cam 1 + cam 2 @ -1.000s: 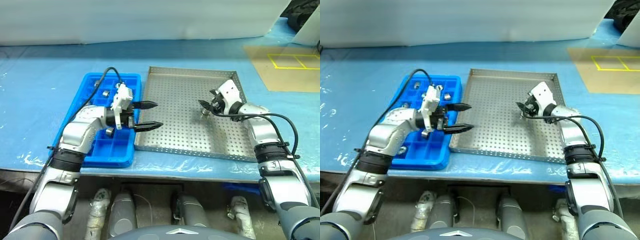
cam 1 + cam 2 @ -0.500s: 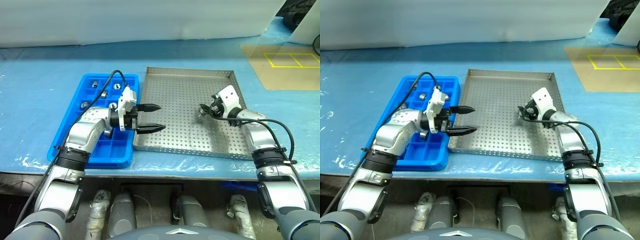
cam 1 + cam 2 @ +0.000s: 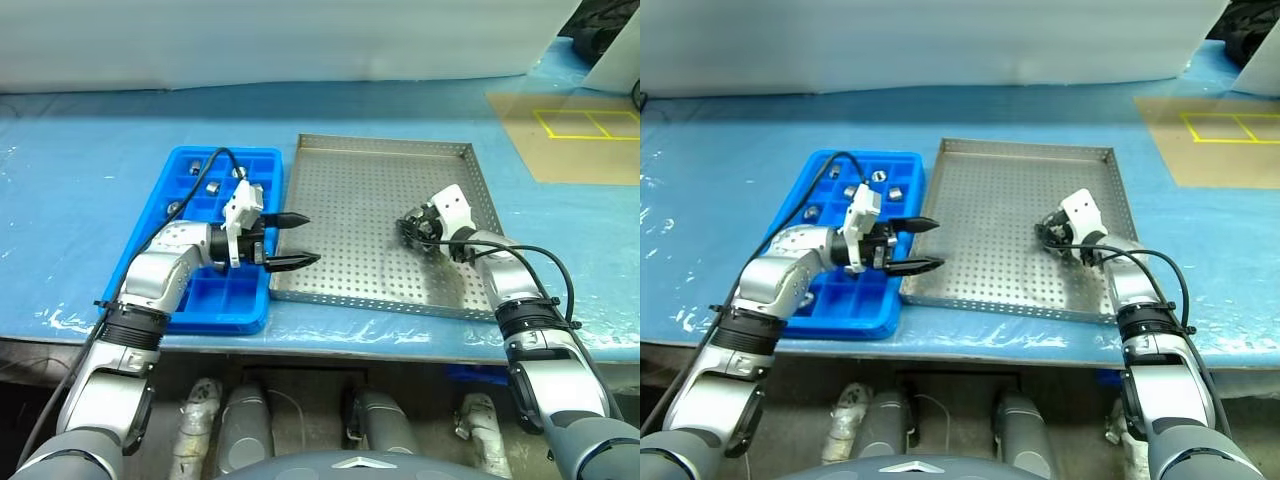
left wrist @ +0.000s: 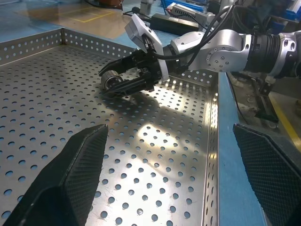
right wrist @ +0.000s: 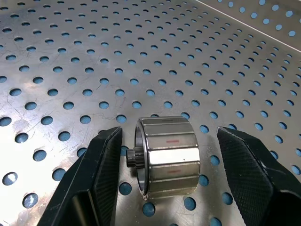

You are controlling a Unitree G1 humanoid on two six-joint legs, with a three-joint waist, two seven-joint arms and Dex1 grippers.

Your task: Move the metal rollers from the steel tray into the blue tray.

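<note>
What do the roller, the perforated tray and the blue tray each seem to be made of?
Roller: likely polished steel, bright silvery, mirror-like facets.
Perforated tray: probably brushed sheet metal, dull grey with glare and fine scratches.
Blue tray: looks like moulded plastic, uniform glossy blue.

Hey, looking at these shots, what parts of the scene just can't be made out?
- Whether the right gripper touches the roller between its fingers: right wrist view shows gaps both sides, cut off below.
- Exact count of rollers in the blue tray: head views, too small, left arm covers compartments.
- Steel tray: its left rim falls outside the left wrist view.
</note>
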